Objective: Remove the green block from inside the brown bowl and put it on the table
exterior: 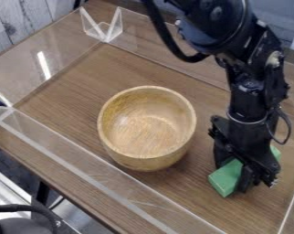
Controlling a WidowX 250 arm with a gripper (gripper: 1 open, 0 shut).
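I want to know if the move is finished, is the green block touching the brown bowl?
Apart. The camera view shows bare table between the green block and the brown bowl.
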